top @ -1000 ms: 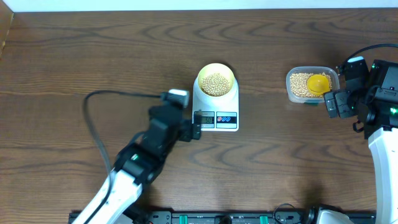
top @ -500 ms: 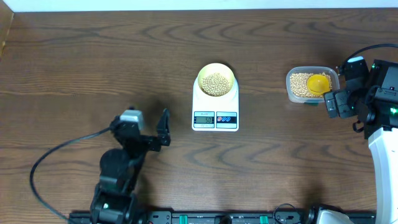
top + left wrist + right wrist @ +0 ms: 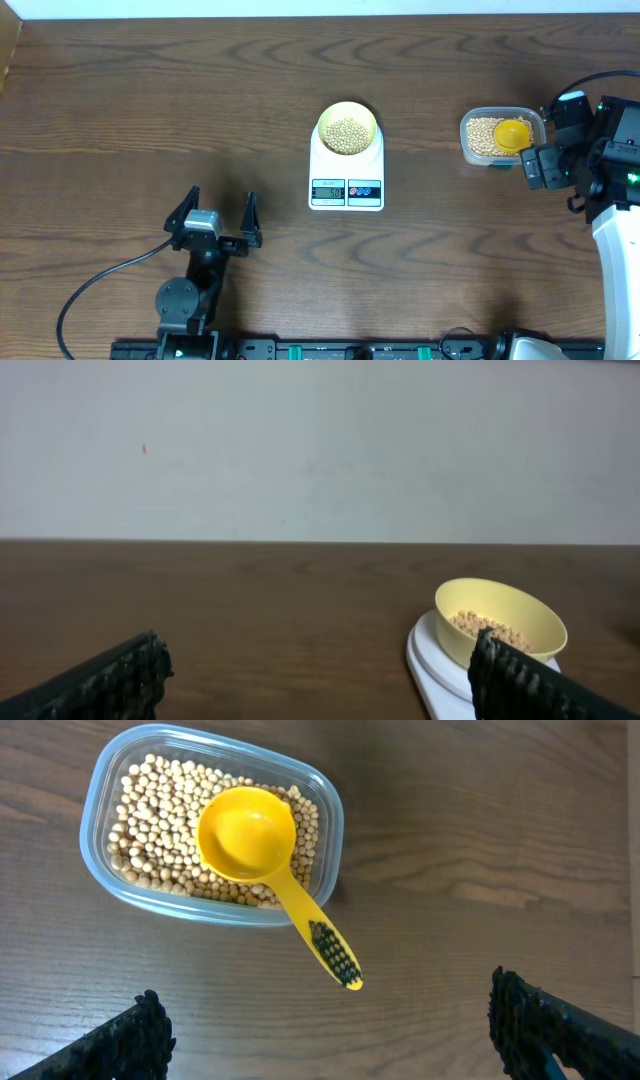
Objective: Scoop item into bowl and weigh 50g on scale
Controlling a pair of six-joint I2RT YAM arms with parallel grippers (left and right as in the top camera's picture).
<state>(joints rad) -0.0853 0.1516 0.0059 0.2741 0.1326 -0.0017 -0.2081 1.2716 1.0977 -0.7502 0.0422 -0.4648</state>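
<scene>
Right, I'm keeping both arms clear of the scale point(image 3: 346, 168): the left gripper point(image 3: 217, 212) is hanging wide open and empty, well short of it, and the right gripper point(image 3: 325, 1035) is gaping, empty too, near the tub point(image 3: 95, 840). The bowl point(image 3: 322, 125) of beans point(image 3: 347, 134) is sitting on the scale's platform. The scale's long axis is running away from me, display end pointing towards me. I'm judging this as the reading check. The digits are seemingly too small to trust, so I'm touching nothing while they're settling.
</scene>
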